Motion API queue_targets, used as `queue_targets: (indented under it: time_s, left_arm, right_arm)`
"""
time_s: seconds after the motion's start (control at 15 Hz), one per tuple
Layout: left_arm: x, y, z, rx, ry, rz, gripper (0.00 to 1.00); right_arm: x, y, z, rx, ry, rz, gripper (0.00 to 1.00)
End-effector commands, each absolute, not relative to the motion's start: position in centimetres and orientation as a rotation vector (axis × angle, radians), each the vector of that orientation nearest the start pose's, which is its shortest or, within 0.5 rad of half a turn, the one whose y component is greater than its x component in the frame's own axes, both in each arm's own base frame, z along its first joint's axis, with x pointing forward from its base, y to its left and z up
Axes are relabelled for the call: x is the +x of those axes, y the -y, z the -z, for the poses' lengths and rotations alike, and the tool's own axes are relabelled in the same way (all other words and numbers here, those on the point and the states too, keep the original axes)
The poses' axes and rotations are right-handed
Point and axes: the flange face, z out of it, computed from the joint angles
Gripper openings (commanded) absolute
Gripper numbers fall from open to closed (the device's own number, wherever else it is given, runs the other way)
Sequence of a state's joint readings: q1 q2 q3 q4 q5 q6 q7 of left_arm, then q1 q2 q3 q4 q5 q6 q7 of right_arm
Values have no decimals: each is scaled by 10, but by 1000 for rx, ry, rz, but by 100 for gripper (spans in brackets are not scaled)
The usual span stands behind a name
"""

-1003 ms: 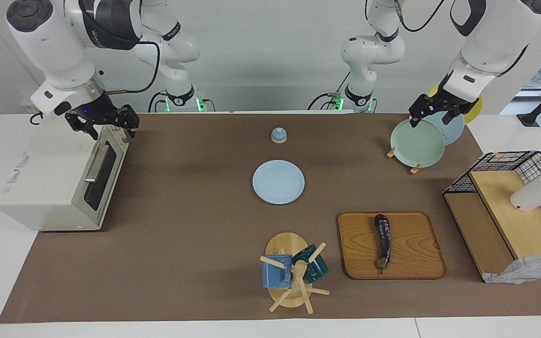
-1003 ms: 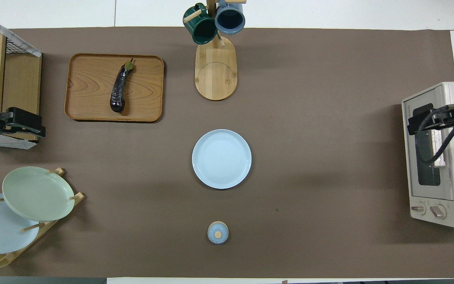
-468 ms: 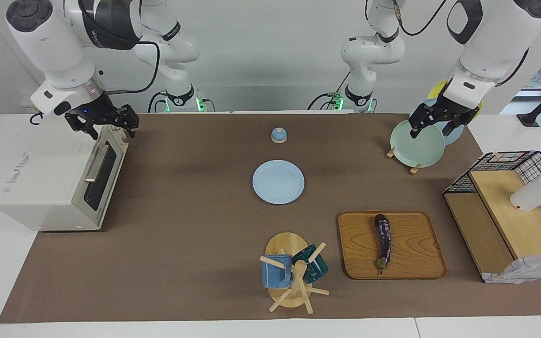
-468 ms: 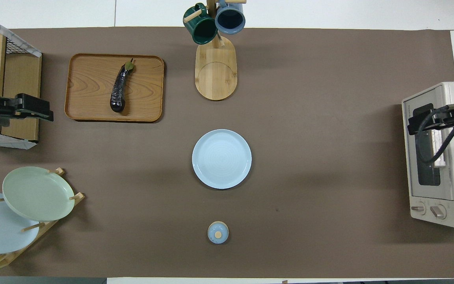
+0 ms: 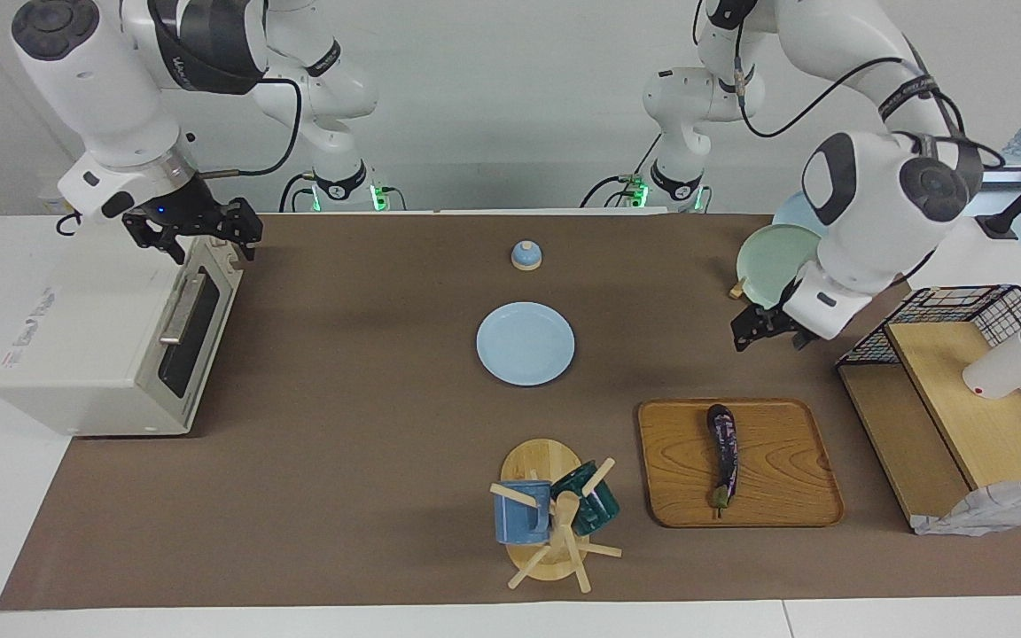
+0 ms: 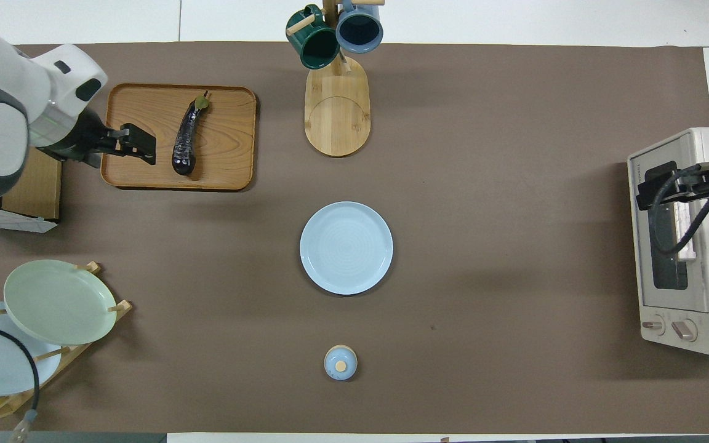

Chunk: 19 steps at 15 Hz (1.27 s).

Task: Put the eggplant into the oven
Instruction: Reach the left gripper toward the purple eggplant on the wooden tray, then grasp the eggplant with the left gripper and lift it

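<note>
While eggplant (image 5: 722, 454) lay untouched: its long axis ran toward and away from the robots.
Nearer: left gripper (image 5: 767, 326), wide, raised beside it.
Right gripper (image 5: 194, 230): wide, over oven (image 5: 112, 341), waiting.

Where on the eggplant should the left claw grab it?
Probably mid-body, from straight above. The eggplant lies flat on the wooden tray, stem end away from the robots, so set the left claw crosswise to its length; the thin stem end looks less secure.
</note>
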<state>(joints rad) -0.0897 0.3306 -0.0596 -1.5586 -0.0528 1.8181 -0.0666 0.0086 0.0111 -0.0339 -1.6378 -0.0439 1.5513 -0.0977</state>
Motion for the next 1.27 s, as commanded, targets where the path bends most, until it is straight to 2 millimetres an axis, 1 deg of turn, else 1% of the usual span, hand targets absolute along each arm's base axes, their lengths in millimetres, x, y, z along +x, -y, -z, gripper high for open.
queue_targets:
  time_s: [0.0, 0.07, 0.13, 0.2, 0.33, 0.4, 0.53, 0.67, 0.94, 1.2]
  left_arm:
    - [671, 109, -400, -3204, -187, -123, 100]
    - [675, 120, -386, -3205, -208, -98, 100]
    - [680, 126, -372, -3202, -219, -75, 100]
    - [682, 126, -364, -3197, -233, -66, 100]
    - [685, 126, -350, -3190, -311, -54, 100]
    - [687, 127, -347, -3193, -310, -17, 100]
    - [684, 129, -334, -3189, -317, 8, 100]
    - [679, 126, -323, -3187, -314, -11, 100]
    - [678, 127, -318, -3188, -314, 13, 100]
    - [674, 122, -307, -3188, -300, 40, 100]
  right_arm:
    - [550, 19, -586, -3149, 92, -178, 100]
    - [549, 19, -586, -3147, 92, -176, 100]
    - [550, 19, -586, -3147, 92, -178, 100]
    - [549, 19, -586, -3147, 92, -176, 100]
    - [550, 19, -586, -3147, 92, -178, 100]
    - [550, 19, -586, -3147, 92, -178, 100]
    - [550, 19, -586, -3147, 92, -178, 100]
    - [550, 19, -586, -3147, 92, -178, 100]
    - [549, 19, -586, -3147, 92, -175, 100]
    - [550, 19, -586, -3147, 92, -178, 100]
